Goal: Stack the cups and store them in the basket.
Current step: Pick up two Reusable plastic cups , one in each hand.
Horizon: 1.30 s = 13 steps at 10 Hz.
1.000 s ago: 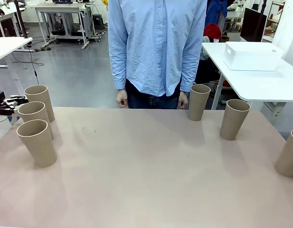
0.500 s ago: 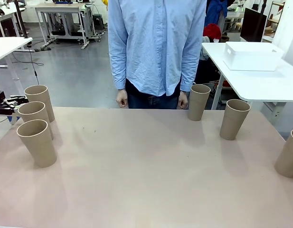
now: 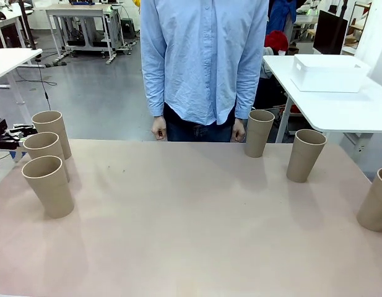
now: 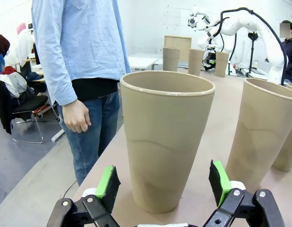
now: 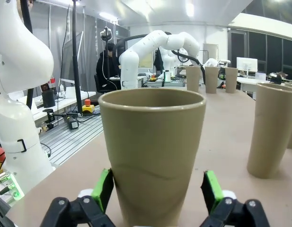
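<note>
Six tan paper cups stand upright on the table. Three are at the left [image 3: 51, 133] [image 3: 45, 154] [image 3: 48, 185] and three at the right [image 3: 259, 133] [image 3: 306, 154] [image 3: 374, 199]. My left gripper [image 4: 163, 184] is open at the table's left edge, its green pads [image 4: 108, 182] on either side of the back left cup [image 4: 167, 142] without pressing it. My right gripper [image 5: 157, 189] is open too, its pads [image 5: 211, 188] flanking the nearest right cup [image 5: 153, 151]. The white basket [image 3: 330, 73] sits on a separate white table at the back right.
A person in a light blue shirt [image 3: 203, 62] stands at the far edge, hands [image 3: 158, 129] hanging at table height. A second cup stands close beside each gripper [image 4: 269, 132] [image 5: 271, 127]. The table's middle [image 3: 191, 210] is bare.
</note>
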{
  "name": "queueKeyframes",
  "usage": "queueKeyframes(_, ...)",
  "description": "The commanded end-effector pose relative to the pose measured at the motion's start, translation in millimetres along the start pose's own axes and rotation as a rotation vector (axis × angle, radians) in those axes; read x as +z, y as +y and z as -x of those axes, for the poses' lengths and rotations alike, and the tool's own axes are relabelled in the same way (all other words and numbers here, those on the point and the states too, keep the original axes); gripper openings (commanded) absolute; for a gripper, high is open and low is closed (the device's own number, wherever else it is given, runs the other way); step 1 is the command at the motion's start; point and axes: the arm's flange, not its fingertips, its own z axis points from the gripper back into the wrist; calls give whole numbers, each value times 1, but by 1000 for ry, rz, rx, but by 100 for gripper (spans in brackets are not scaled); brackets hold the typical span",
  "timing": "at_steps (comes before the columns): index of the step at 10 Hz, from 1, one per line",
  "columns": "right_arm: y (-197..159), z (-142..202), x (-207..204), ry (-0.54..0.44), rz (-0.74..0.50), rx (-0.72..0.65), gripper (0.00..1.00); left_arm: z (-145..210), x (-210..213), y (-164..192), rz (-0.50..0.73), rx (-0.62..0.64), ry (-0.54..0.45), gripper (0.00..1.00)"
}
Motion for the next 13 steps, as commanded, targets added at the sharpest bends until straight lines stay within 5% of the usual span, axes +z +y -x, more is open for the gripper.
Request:
queueKeyframes(1,-2,-4,-8,-20,38,14,100,-8,-8,-8,-19,14,-34,100)
queueKeyframes(13,4,-1,-10,-21,-37,-26,100,-11,-21,-10,11,5,-51,100)
